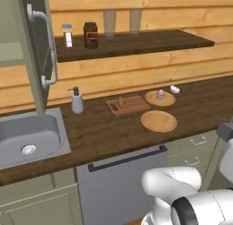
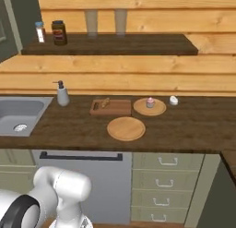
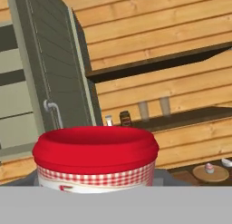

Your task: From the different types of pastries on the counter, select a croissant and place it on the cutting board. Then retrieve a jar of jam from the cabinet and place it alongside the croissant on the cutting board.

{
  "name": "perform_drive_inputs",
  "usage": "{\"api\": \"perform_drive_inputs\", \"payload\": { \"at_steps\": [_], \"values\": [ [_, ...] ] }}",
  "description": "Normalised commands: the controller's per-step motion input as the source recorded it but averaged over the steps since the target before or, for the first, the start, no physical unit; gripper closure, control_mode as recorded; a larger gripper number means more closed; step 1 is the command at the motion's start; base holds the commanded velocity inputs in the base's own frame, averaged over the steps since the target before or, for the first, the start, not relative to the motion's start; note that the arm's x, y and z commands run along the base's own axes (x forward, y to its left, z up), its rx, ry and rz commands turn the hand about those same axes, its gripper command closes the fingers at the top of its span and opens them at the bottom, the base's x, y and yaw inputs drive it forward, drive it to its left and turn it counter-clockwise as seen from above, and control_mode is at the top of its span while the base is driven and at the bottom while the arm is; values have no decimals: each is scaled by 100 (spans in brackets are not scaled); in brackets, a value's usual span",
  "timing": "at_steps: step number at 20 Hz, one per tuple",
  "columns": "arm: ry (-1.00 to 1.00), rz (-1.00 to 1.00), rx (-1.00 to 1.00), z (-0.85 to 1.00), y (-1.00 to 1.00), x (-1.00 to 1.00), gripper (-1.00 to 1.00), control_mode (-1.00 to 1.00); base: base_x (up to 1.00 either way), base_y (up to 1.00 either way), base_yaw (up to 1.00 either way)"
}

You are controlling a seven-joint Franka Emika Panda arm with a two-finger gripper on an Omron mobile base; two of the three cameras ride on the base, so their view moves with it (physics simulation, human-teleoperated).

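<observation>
Hand view is showing the jar of jam (image 3: 96, 159) sitting right up against the camera, its red lid and red-and-white checked band looming large, so the claw is evidently clamping the jar, though its fingertips are hiding behind it. Beyond the jar, the cabinet door (image 3: 59, 69) is standing swung open, its curved metal handle (image 3: 53, 110) close to the jar's left side. Farther off, the wall shelf (image 1: 132, 43) is carrying a dark brown jar (image 1: 90, 35), a small shaker and two glasses.

On the counter (image 1: 104, 128), the croissant (image 1: 121, 101) is lying on the cutting board (image 1: 129, 105), toward its left end. The cupcake (image 1: 160, 94) is sitting on a round wooden plate (image 1: 160, 99) just beside the board, and a second plate (image 1: 158, 121) is lying nearer the front edge.

Risks, as I judge them: swinging toward the board could be clipping the open door or its handle, jarring the grip. Lowering too far left could be crushing the croissant; too far right, the jar could be landing half on the cupcake's plate and tipping.

A red mark is showing below the checked band, but no writing is legible; the dark jar's label is too blurred to read.
</observation>
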Motion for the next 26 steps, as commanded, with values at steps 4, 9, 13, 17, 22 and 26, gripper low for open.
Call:
{"api": "perform_drive_inputs", "payload": {
  "at_steps": [4, 9, 13, 17, 22, 26],
  "values": [
    [0, 0, 0, 0, 0, 0, 100, 100, 41, -67, 11],
    [0, 0, 0, 0, 0, 0, 100, 100, 33, -57, 11],
    [0, 0, 0, 0, 0, 0, 100, 100, 33, -58, 10],
    [0, 0, 0, 0, 0, 0, 100, 100, 36, -55, 9],
    [0, 0, 0, 0, 0, 0, 100, 100, 63, -21, 1],
    [0, 0, 0, 0, 0, 0, 100, 100, 63, 0, 0]
  ]
}}
